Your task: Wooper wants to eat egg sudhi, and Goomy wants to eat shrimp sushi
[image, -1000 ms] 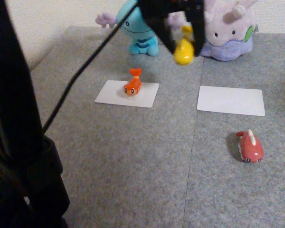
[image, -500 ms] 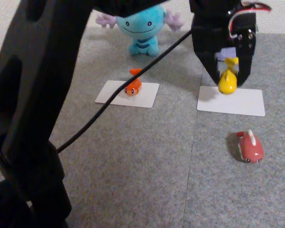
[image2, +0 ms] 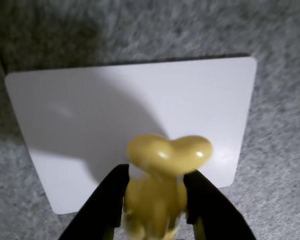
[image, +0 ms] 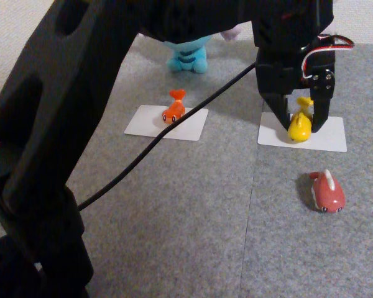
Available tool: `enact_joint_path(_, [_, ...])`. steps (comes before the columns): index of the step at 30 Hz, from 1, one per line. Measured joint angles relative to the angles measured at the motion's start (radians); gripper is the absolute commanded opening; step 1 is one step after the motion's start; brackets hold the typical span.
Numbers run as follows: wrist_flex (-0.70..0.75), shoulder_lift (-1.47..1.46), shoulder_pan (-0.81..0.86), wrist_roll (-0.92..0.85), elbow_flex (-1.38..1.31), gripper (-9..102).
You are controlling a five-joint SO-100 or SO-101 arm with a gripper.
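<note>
My gripper (image: 299, 127) is shut on the yellow egg sushi toy (image: 298, 128) and holds it low over the right white card (image: 326, 138); I cannot tell if the toy touches the card. In the wrist view the black fingers (image2: 112, 200) clamp the yellow toy (image2: 165, 170) above the card (image2: 90, 115). The orange shrimp sushi toy (image: 173, 110) sits on the left white card (image: 143, 122). Wooper (image: 189, 54), light blue, stands at the back, mostly covered by the arm. Goomy is hidden behind the arm.
A red-pink fish-shaped toy (image: 326, 192) lies on the grey carpet (image: 193, 217) in front of the right card. The black arm body (image: 50, 186) fills the left foreground, and a black cable (image: 174, 127) hangs across the left card.
The gripper carried the yellow toy from up in front of the plushes to the right and down, and now holds it low over the right card.
</note>
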Motion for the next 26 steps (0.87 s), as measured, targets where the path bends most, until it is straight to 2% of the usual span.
enact_joint_path(5, [-0.003, 0.0, 0.0, 0.0, -0.002, 28])
enact_joint_path(13, [0.015, 0.0, -0.011, 0.003, -0.002, 33])
enact_joint_path(20, [0.275, 0.156, -0.106, 0.028, -0.015, 33])
enact_joint_path(26, [0.423, 0.39, -0.175, 0.095, -0.015, 33])
